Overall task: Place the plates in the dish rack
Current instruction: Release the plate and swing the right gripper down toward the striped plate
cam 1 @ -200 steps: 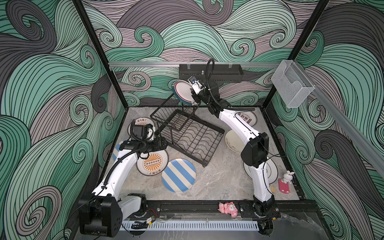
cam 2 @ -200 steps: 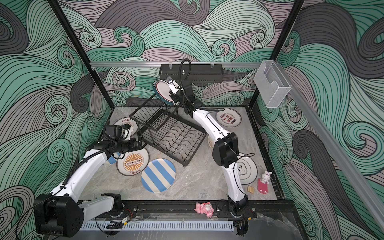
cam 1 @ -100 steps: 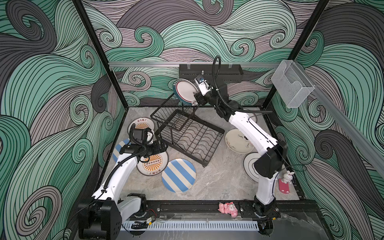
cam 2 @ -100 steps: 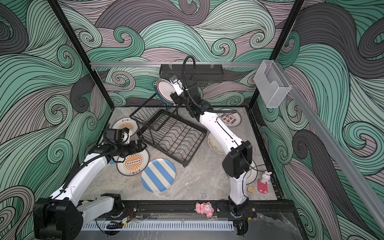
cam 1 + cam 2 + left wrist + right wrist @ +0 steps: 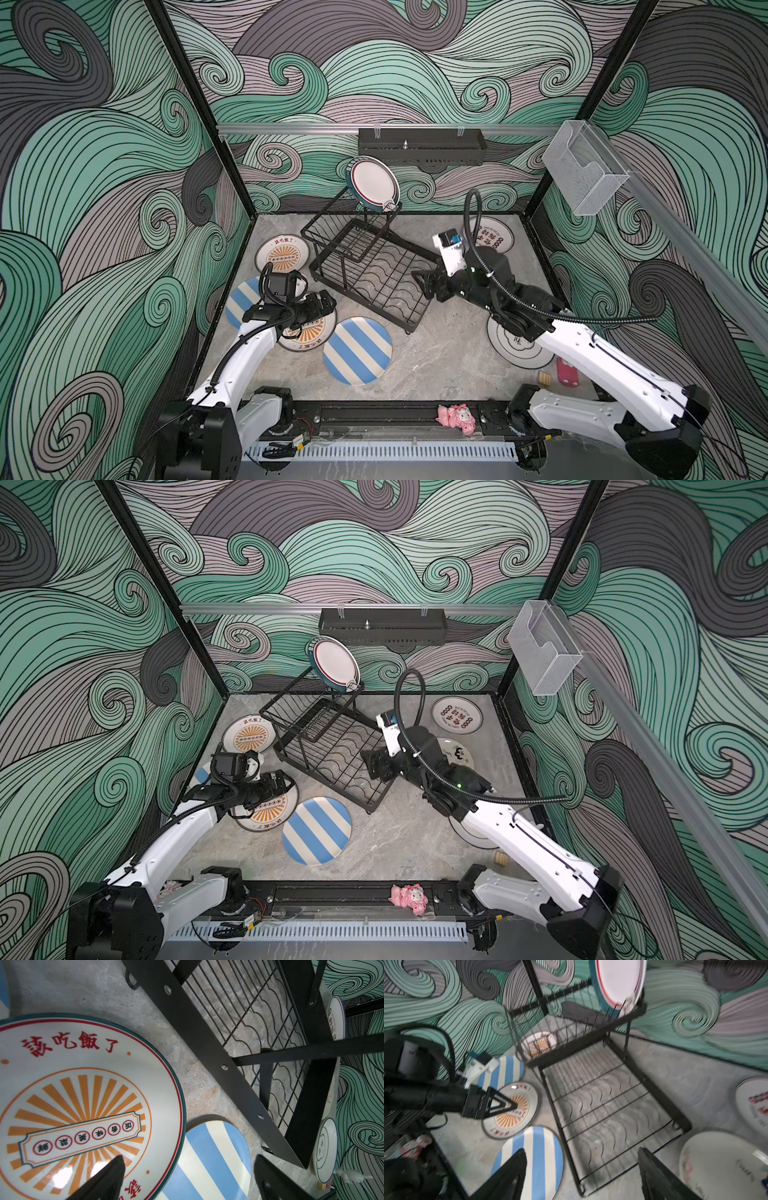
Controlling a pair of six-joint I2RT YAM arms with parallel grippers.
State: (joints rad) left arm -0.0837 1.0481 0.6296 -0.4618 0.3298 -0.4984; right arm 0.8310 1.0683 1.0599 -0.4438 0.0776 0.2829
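Here, the right gripper (image 5: 581, 1150), jaws spread and empty, hovers at the edge of the dish rack (image 5: 374, 270); the left gripper (image 5: 189, 1157), likewise spread, hangs above an orange sunburst plate (image 5: 83, 1105). A green-rimmed plate (image 5: 373, 183) stands in the raised basket.

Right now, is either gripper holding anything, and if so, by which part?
Nothing is held. The right gripper is open and empty by the dish rack. The left gripper is open over an orange sunburst plate, gripping nothing.
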